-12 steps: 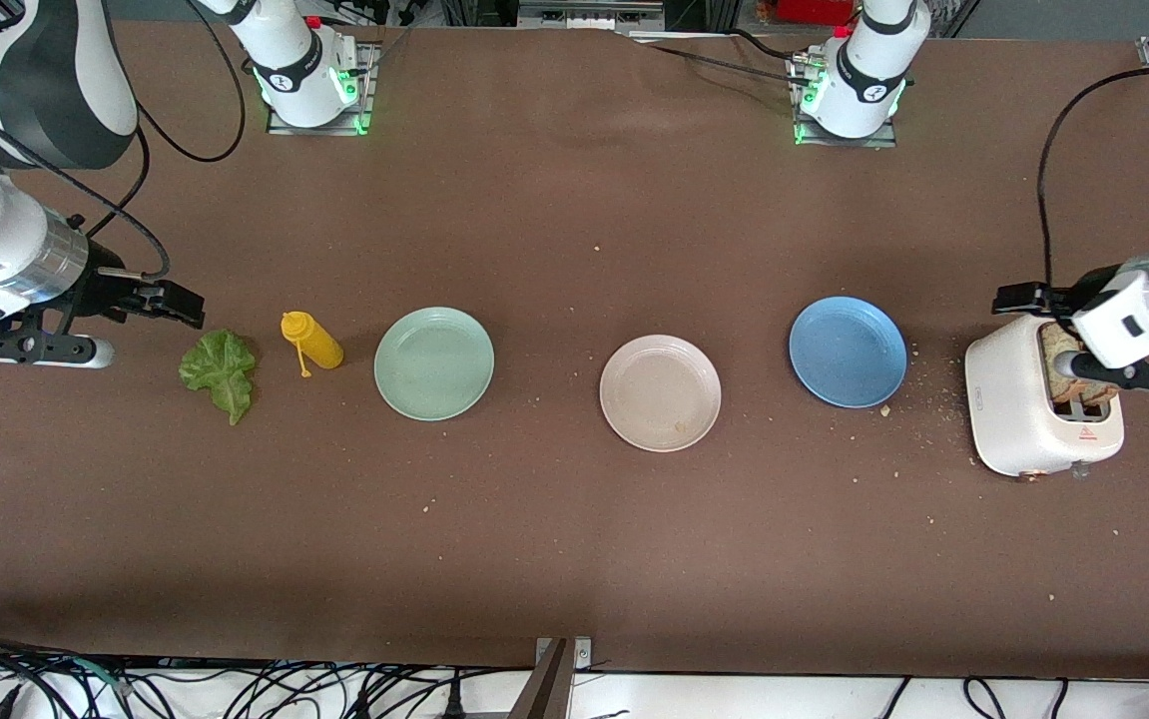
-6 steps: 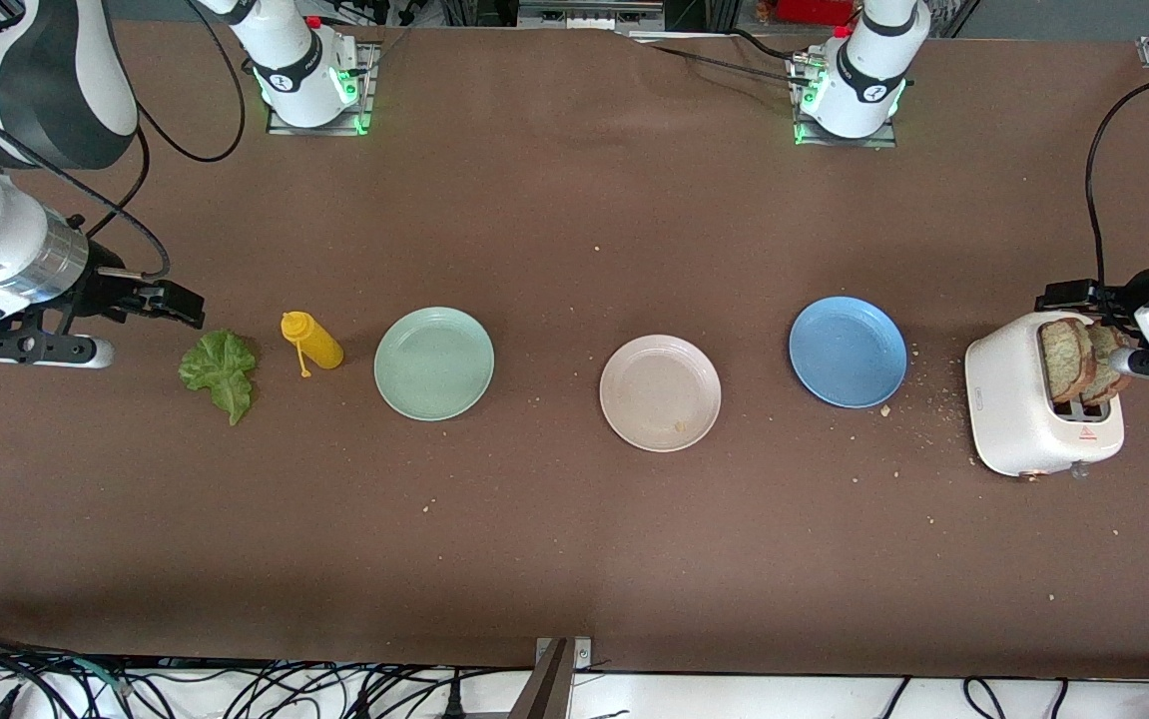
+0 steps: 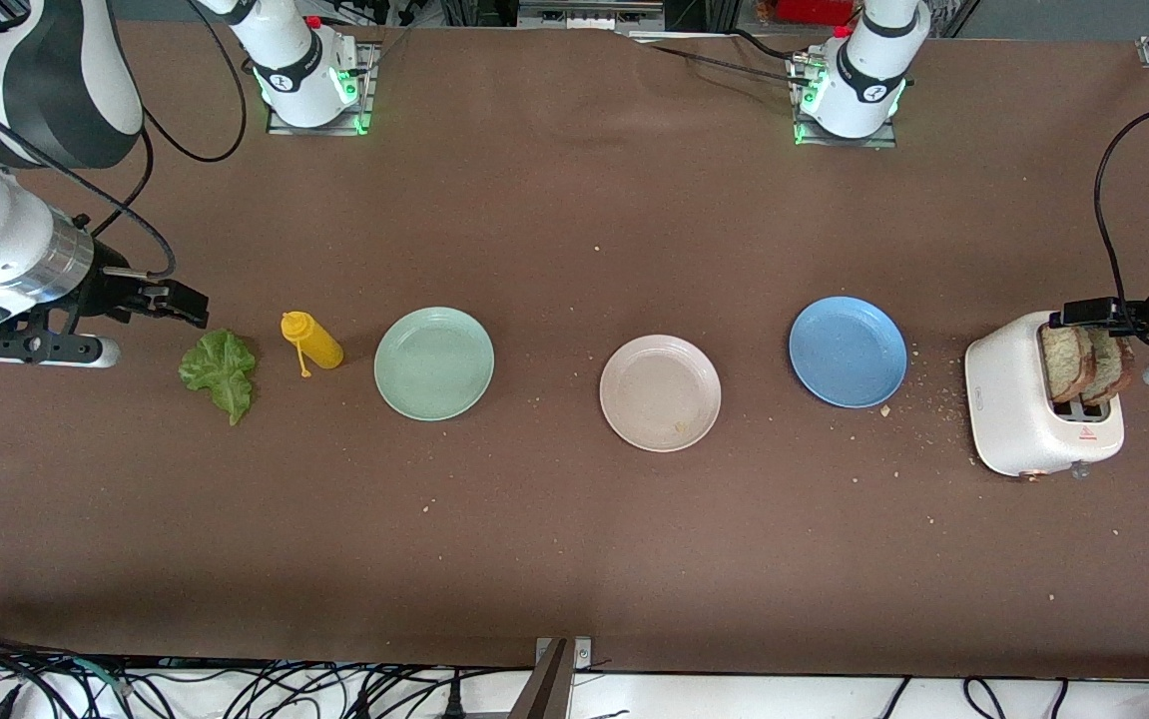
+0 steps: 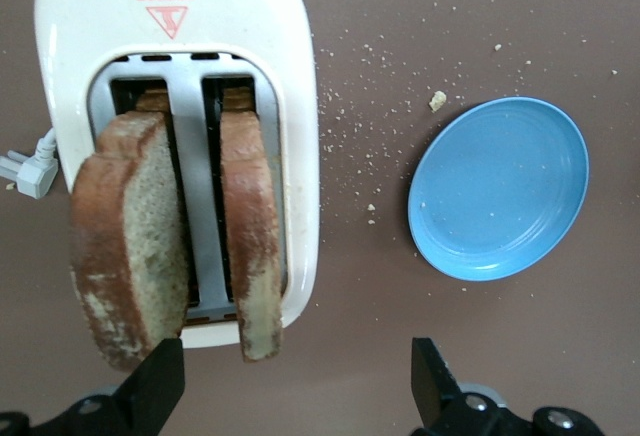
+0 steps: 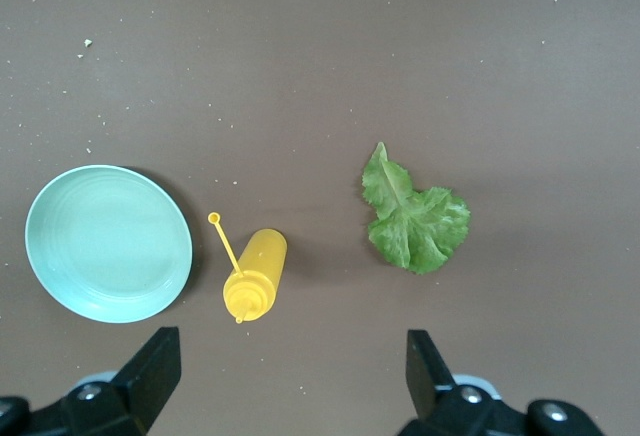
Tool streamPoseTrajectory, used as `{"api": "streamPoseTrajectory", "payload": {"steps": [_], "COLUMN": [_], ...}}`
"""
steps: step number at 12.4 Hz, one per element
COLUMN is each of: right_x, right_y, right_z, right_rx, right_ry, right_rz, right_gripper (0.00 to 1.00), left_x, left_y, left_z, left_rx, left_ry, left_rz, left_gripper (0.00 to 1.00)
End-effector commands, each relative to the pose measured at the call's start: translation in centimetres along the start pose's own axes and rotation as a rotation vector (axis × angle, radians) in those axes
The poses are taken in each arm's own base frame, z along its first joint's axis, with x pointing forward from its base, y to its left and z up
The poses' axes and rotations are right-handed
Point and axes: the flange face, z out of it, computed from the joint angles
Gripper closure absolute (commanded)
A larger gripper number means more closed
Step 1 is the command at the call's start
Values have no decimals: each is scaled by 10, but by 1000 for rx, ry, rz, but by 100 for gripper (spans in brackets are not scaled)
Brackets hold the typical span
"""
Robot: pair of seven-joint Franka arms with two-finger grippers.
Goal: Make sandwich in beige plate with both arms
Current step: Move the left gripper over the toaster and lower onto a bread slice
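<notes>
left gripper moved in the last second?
Yes. The left gripper was over the toaster and its bread slices; it has shifted a little, still above them, toward the left arm's end of the table, open.

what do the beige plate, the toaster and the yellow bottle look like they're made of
Beige plate: likely matte plastic or wheat-fibre composite; dull, no glaze shine, faint concentric ridges.
Toaster: smooth cream plastic-looking shell with a soft sheen; the slots look like grey metal.
Yellow bottle: probably soft squeeze plastic; evenly coloured, thin moulded nozzle.
</notes>
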Motion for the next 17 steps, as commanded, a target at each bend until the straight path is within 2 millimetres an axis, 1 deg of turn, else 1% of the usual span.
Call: {"api": "streamPoseTrajectory", "payload": {"steps": [1, 4, 5, 6, 7, 9, 11, 12, 13, 17], "right_x": [2, 1, 3, 3, 4, 5, 3, 2, 2, 7], "right_y": [6, 11, 10, 12, 15, 18, 30, 31, 32, 33], "right_z": [2, 6, 11, 10, 6, -2, -7, -7, -7, -8], "right_rx": [-11, -17, -19, -18, -17, -19, -21, -22, -22, -20], "right_ry": [-8, -31, -38, -34, -25, -12, -11, -18, -18, -3], "right_rz": [13, 18, 26, 29, 35, 42, 61, 64, 65, 72], "right_gripper": [0, 0, 0, 0, 0, 0, 0, 0, 0, 0], "left_x": [10, 18, 19, 19, 19, 20, 21, 20, 21, 17], "left_y": [2, -1, -1, -2, -3, -4, -5, -8, -8, -17], "left_z": [3, 10, 12, 12, 12, 13, 17, 18, 17, 16], "left_rx": [-25, -23, -23, -20, -19, -16, -13, -8, -7, -7], "left_ry": [16, 39, 38, 42, 44, 46, 43, 39, 43, 45], "left_rz": [7, 1, 4, 2, 1, -1, -3, -5, -5, -1], "left_gripper": [0, 0, 2, 9, 19, 46, 81, 95, 100, 100]}}
